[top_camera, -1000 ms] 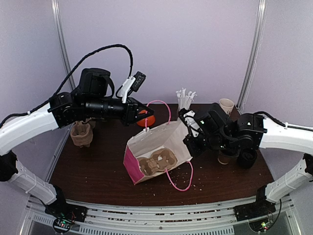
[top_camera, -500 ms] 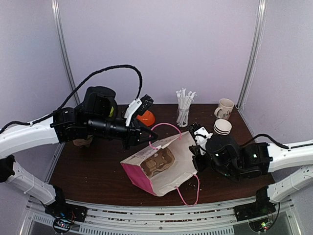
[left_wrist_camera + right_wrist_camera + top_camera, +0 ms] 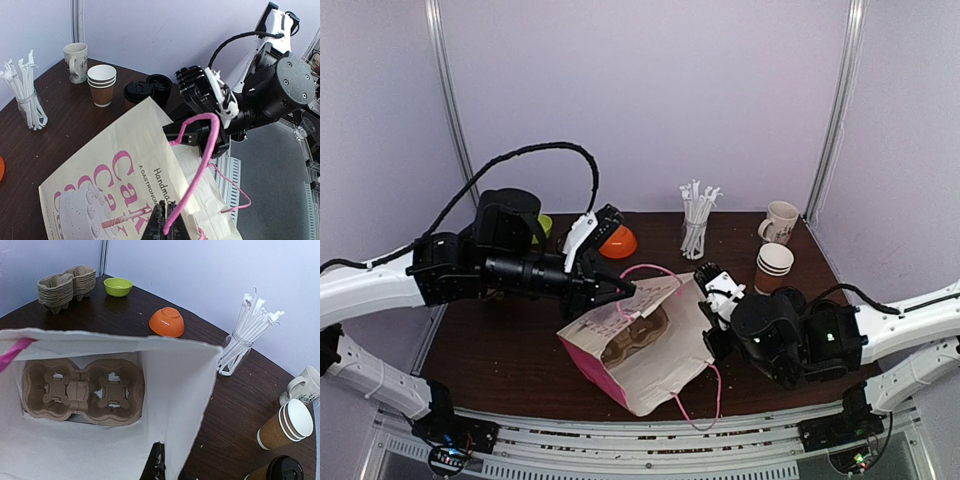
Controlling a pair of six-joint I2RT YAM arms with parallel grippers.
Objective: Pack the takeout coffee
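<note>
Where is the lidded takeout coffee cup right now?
On the right side of the table, outside the paper bag: the right wrist view shows the lidded coffee cup at bottom right, beside the stack of open paper cups.

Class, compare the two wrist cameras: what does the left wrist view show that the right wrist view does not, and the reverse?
Only left wrist: the cake print on the bag, the right arm, and the left claw pinching the pink handle. Only right wrist: the cup carrier inside the bag, the green bowl, the stacked carriers. Both: the bag, straws, mug and stacked paper cups.
</note>
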